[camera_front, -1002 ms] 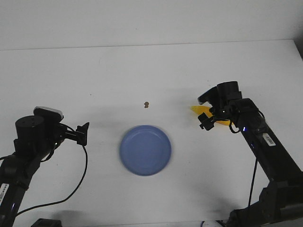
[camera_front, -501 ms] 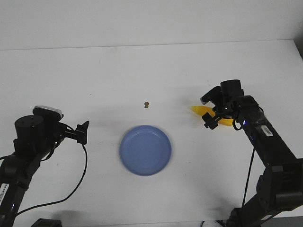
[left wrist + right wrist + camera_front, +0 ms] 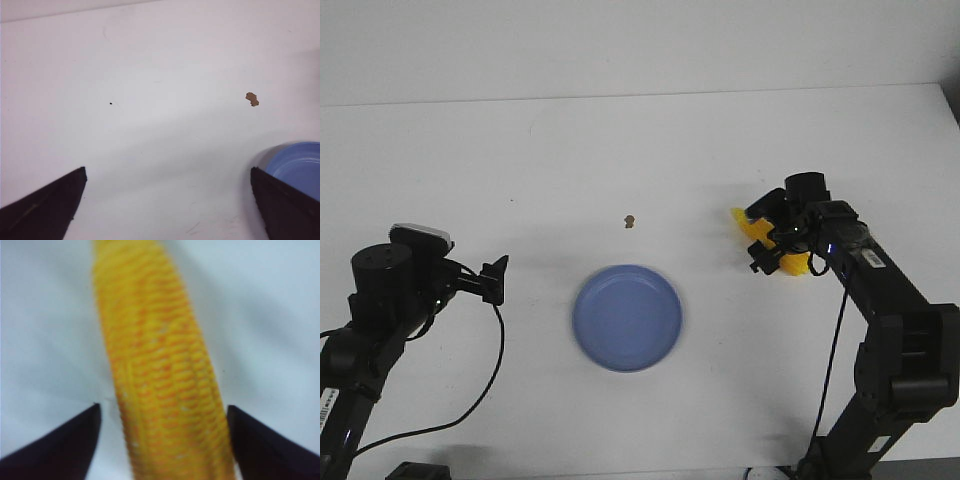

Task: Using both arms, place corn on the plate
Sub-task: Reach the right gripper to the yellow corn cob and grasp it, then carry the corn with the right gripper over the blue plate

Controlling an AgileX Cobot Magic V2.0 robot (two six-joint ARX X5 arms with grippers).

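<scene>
Nowhere any readable writing; right gripper (image 3: 162, 440) reaches down, fingers spread around the corn (image 3: 772, 246); left gripper (image 3: 167, 200) spread, holding nothing.

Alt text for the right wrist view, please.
A ridged yellow-orange corn fills the middle of the view, lying on a white table between the two black fingers of the open right tool, with a gap visible on each side.

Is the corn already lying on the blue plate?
No, the corn lies on the white table under the right gripper, apart from the empty plate.
</scene>
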